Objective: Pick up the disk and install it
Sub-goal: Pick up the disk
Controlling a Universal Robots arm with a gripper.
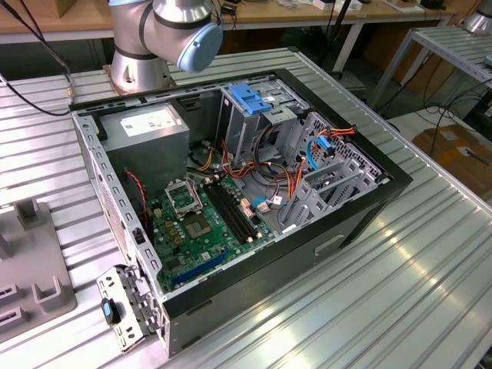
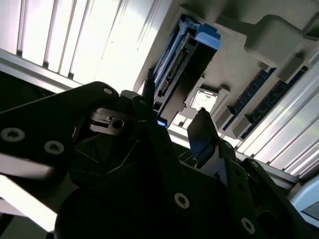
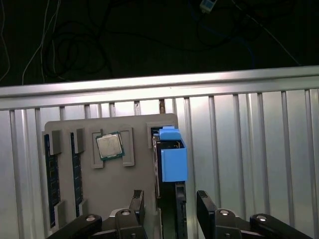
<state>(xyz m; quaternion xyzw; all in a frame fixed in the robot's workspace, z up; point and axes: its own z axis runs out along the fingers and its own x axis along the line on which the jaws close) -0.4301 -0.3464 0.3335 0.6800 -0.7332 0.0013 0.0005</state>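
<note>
Tool [image 3: 171, 196] gapes around slim dark metal disk [image 3: 174, 216], blue plastic rails [image 3: 174, 164].

pincer [image 3: 171, 205] spread astride disk [image 3: 173, 162]; disk on edge in grey tray [image 3: 135, 125]

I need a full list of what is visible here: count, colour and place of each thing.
disk: one, dark with blue rails, on edge in a tray slot.
tray: one, grey, on the table.
processor chip: one, silver, in a tray recess beside the disk.
memory sticks: two, blue, in tray slots.
table: one, silver, ribbed.
computer case: one, black, open, on the table.
motherboard: one, green, inside the case.
power supply: one, grey, inside the case.
latch: one, blue, atop the drive cage.
arm: one, silver and light blue, behind the case.
gripper: one, black, open, straddling the disk.
</note>
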